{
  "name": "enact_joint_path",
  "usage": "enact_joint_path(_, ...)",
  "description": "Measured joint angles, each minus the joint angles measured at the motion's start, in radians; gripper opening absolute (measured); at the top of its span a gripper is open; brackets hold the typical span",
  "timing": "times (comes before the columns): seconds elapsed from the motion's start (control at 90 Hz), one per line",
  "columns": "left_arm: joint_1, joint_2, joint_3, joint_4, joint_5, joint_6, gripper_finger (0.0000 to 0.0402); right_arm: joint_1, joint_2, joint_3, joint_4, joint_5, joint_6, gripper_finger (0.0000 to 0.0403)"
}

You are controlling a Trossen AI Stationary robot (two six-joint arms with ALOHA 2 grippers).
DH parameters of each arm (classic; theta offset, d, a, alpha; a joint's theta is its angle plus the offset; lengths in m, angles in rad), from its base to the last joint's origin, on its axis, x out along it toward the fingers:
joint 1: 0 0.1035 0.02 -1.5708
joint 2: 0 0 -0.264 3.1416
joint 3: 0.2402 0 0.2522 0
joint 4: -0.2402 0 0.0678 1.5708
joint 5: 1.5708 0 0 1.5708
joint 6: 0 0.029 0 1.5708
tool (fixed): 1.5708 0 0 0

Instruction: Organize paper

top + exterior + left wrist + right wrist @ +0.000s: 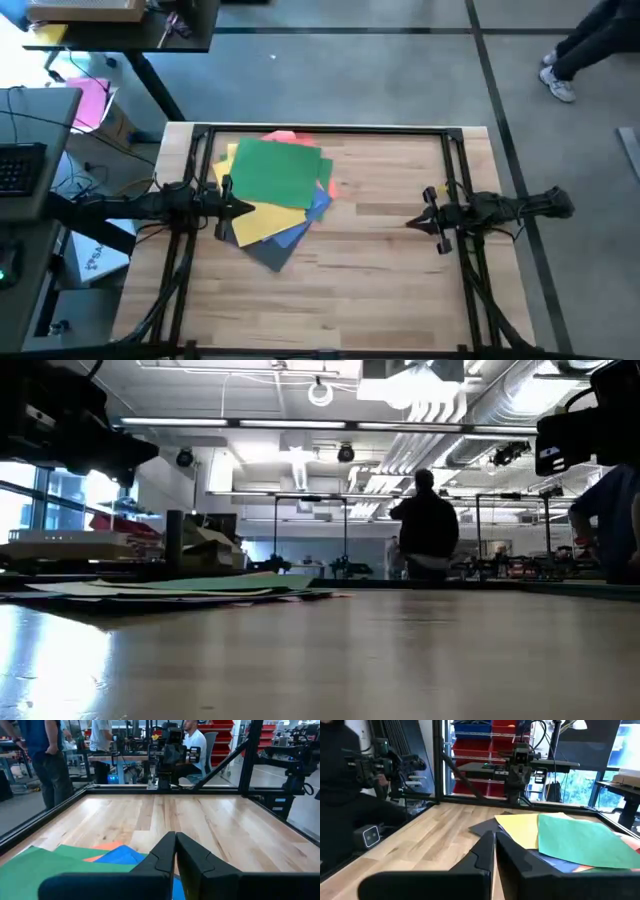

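Loose fanned stack of paper (275, 200) lies flat on the wooden table (380, 270), left of centre in the high view. Green sheet (277, 174) on top, tilted; yellow sheet (262, 222) pokes out below it toward lower left, blue sheet (316, 206) at the right edge, dark grey sheet (268, 252) lowest at the bottom corner, orange-pink edges (284, 136) showing at the top. In the low view the stack (180, 590) reads as a thin layered sliver at mid-left on the tabletop. Left gripper (243, 209) sits at the stack's left edge, over the yellow sheet, fingers pressed together with nothing between them; whether it touches the paper cannot be told. Left wrist view shows the closed fingers (162, 855) above green and blue sheets. Right gripper (412, 222) hangs over bare wood at centre right, well apart from the paper, fingers likewise clenched together and empty. Black frame rails (330, 128) border the table. A person in dark clothing (427, 525) stands in the room beyond, back turned.
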Motion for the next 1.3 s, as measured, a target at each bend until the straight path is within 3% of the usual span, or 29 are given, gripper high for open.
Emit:
enact_joint_path(0.289,0.0,0.0,0.0,0.0,0.0,0.0,0.0,0.0,0.0,0.0,-0.001,0.0,-0.003,0.0)
enact_joint_path(0.367,0.0,0.0,0.0,0.0,0.0,0.0,0.0,-0.003,-0.001,0.001,-0.004,0.006,-0.082,0.0)
enact_joint_path(0.533,0.0,0.0,0.0,0.0,0.0,0.0,0.0,-0.027,0.0,0.002,0.014,0.153,-0.209,0.0)
enact_joint_path(0.833,0.0,0.0,0.0,0.0,0.0,0.0,0.0,-0.041,0.0,0.003,0.017,0.167,-0.327,0.0)
enact_joint_path(1.011,0.0,0.0,0.0,0.0,0.0,0.0,0.0,-0.042,0.006,0.001,0.077,0.113,-0.091,0.0)
enact_joint_path(1.133,0.0,0.0,0.0,0.0,0.0,0.0,0.0,-0.055,0.038,0.001,0.206,0.217,0.128,0.0)
enact_joint_path(1.3,0.0,0.0,0.0,0.0,0.0,-0.006,0.0,-0.081,0.246,0.004,0.362,0.242,0.221,0.0)
